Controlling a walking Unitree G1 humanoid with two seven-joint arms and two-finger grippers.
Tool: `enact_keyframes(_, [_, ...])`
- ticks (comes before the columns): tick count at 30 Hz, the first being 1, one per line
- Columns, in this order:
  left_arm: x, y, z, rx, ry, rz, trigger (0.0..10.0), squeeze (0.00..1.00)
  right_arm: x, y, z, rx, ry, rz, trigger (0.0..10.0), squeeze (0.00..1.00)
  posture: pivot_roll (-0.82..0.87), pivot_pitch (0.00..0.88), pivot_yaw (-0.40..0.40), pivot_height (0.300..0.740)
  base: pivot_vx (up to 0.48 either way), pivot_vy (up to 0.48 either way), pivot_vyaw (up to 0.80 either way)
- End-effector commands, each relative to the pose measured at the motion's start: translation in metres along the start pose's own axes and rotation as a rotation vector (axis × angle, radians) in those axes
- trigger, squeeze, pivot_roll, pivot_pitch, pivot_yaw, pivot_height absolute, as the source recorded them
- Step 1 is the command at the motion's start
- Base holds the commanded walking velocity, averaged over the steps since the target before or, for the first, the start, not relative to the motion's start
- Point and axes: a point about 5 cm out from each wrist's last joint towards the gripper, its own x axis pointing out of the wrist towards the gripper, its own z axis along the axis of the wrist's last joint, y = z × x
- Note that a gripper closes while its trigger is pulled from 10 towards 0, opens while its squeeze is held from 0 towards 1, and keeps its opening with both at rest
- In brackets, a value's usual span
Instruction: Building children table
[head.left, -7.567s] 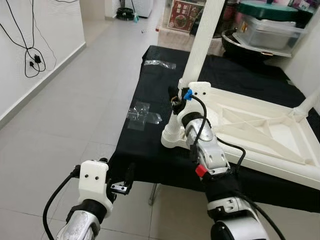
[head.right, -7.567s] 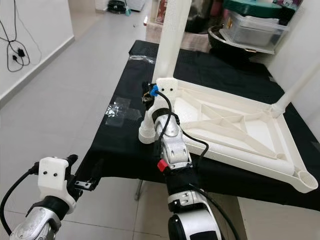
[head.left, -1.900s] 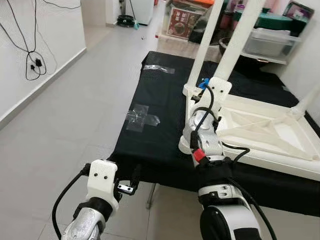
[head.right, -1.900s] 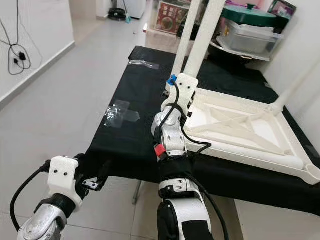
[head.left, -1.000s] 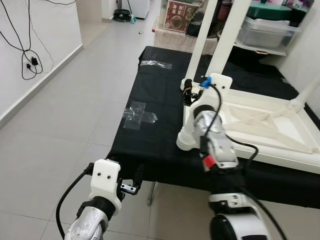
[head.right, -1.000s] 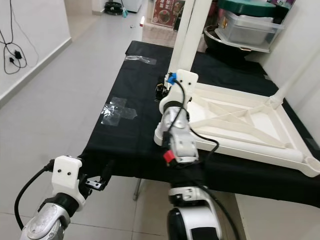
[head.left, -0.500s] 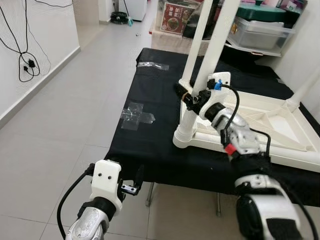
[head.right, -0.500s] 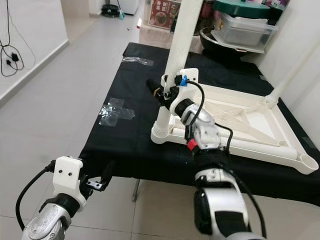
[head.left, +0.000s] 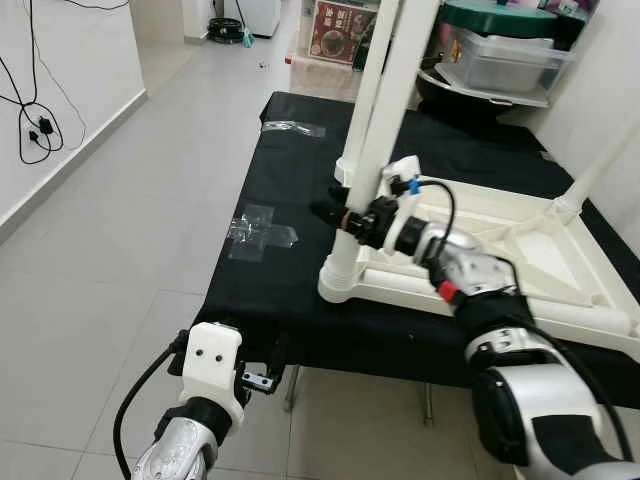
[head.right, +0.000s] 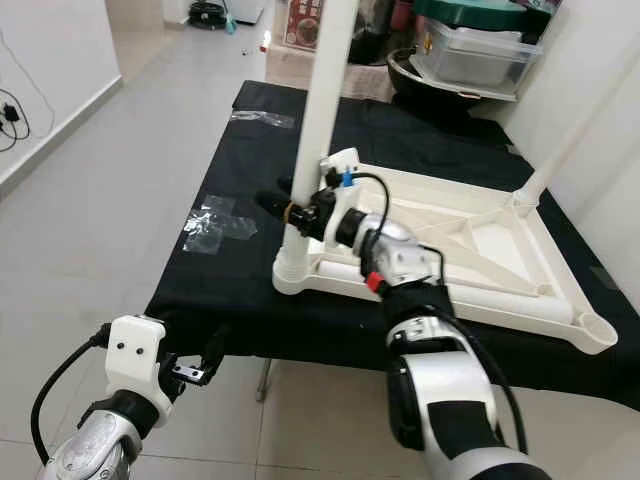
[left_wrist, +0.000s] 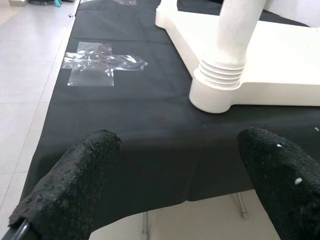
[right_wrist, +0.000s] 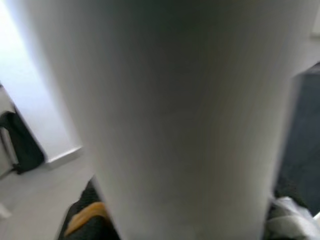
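1. Left claw (head.left: 262, 372) hangs idle at the near edge of the tabletop (head.left: 300, 270), fingers (left_wrist: 75, 185) spread wide, holding nothing.
2. Clear tape patch (head.left: 258, 228) on the black cloth, well apart from the work (not in the way).
3. Children table frame (head.right: 470, 240) lies upside down on the tabletop; near-left leg (head.right: 318, 120) stands in its corner socket (head.right: 295, 272). Right claw (head.right: 290, 214) looks closed on that leg just above the socket; the wrist view is too blurred to be sure.
4. Far-right leg (head.right: 570, 130) also stands fitted. Near-right corner socket (head.right: 598, 336) is empty, so at least one leg is left.
5. Storage bin (head.right: 470, 50) and clutter behind, clear of the arms.
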Motion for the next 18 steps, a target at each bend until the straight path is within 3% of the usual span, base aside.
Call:
enact_keyframes(1, [-0.003, -0.006, 0.006, 0.005, -0.037, -0.029, 10.0, 0.00, 0.005, 0.004, -0.012, 0.013, 0.044, -0.004, 0.0, 0.00, 0.13, 0.072, -0.148, 0.740, 0.000, 0.000, 0.00])
enact_keyframes(6, [-0.007, -0.013, 0.018, 0.028, -0.104, -0.063, 10.0, 0.00, -0.001, 0.000, -0.026, 0.007, 0.048, -0.138, 0.0, 0.00, 0.13, 0.069, -0.149, 0.740, 0.000, 0.000, 0.00])
enact_keyframes(7, [-0.008, -0.015, 0.021, 0.039, -0.118, -0.068, 10.0, 0.00, -0.006, -0.004, -0.032, 0.009, 0.058, -0.229, 0.0, 0.00, 0.12, 0.067, -0.148, 0.740, 0.000, 0.000, 0.00])
enact_keyframes(9, [-0.009, -0.016, 0.023, 0.046, -0.126, -0.070, 10.0, 0.00, -0.010, -0.008, -0.036, 0.012, 0.064, -0.289, 0.0, 0.00, 0.12, 0.067, -0.148, 0.740, 0.000, 0.000, 0.00])
enact_keyframes(12, [-0.009, -0.017, 0.031, 0.057, -0.152, -0.060, 10.0, 0.00, -0.033, -0.018, -0.049, 0.016, 0.053, -0.707, 0.0, 0.00, 0.12, 0.062, -0.143, 0.740, 0.000, 0.000, 0.00])
enact_keyframes(15, [-0.009, -0.017, 0.032, 0.058, -0.156, -0.058, 10.0, 0.00, -0.038, -0.019, -0.051, 0.019, 0.046, -0.789, 0.0, 0.00, 0.12, 0.062, -0.143, 0.740, 0.000, 0.000, 0.00])
enact_keyframes(16, [-0.008, -0.016, 0.032, 0.066, -0.160, -0.055, 10.0, 0.00, -0.053, -0.012, -0.053, 0.065, 0.001, -1.064, 0.0, 0.00, 0.11, 0.059, -0.138, 0.740, 0.000, 0.000, 0.00])
enact_keyframes(18, [-0.006, -0.015, 0.033, 0.067, -0.164, -0.051, 10.0, 0.00, -0.065, 0.001, -0.055, 0.106, -0.034, -1.261, 0.0, 0.00, 0.11, 0.057, -0.136, 0.740, 0.000, 0.000, 0.00])
